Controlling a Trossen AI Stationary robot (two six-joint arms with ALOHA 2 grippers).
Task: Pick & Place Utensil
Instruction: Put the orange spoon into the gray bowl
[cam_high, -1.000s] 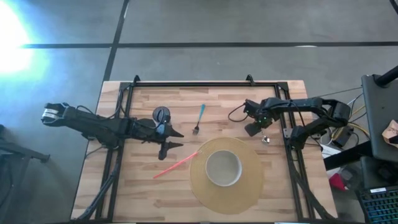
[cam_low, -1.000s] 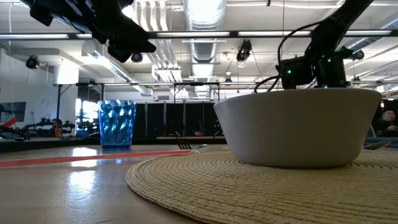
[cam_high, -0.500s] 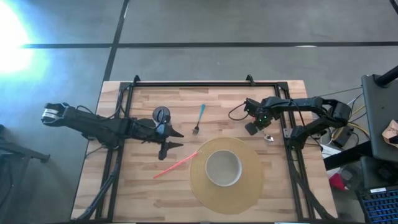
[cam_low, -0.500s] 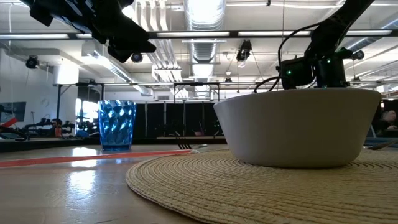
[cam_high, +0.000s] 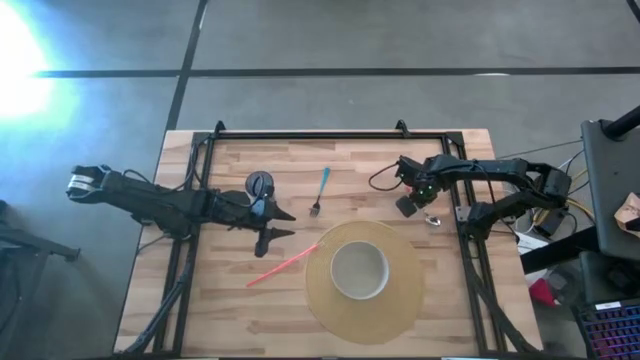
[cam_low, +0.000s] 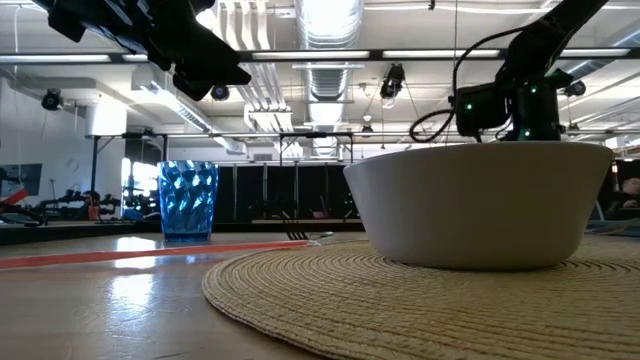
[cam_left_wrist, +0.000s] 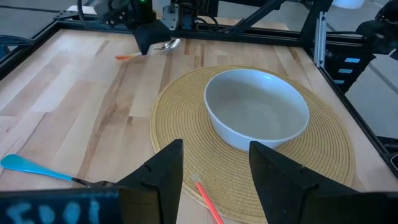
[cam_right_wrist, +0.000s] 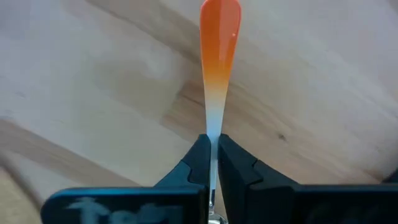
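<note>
A spoon with an orange handle (cam_right_wrist: 219, 37) and a metal bowl (cam_high: 432, 218) is at the table's far right, with my right gripper (cam_high: 408, 206) shut on it. In the left wrist view the same gripper (cam_left_wrist: 147, 41) shows with the spoon's bowl (cam_left_wrist: 171, 45) on one side and its orange tip (cam_left_wrist: 124, 56) on the other. A white bowl (cam_high: 359, 270) sits on a round woven mat (cam_high: 400, 300). My left gripper (cam_high: 279, 225) hangs open above the table left of the mat, touching nothing. My right gripper pinches the spoon's handle at its thin pale neck (cam_right_wrist: 212, 127) between the two fingers (cam_right_wrist: 196, 163). The fingers point down from above and lie across the handle. The spoon sits about level. I cannot tell whether it still touches the wood.
A blue-handled fork (cam_high: 320, 190) lies at the far middle of the table. A thin pink stick (cam_high: 285, 265) lies left of the mat. A blue cup (cam_low: 187, 200) stands by my left gripper. A black frame (cam_high: 310, 137) rims the table.
</note>
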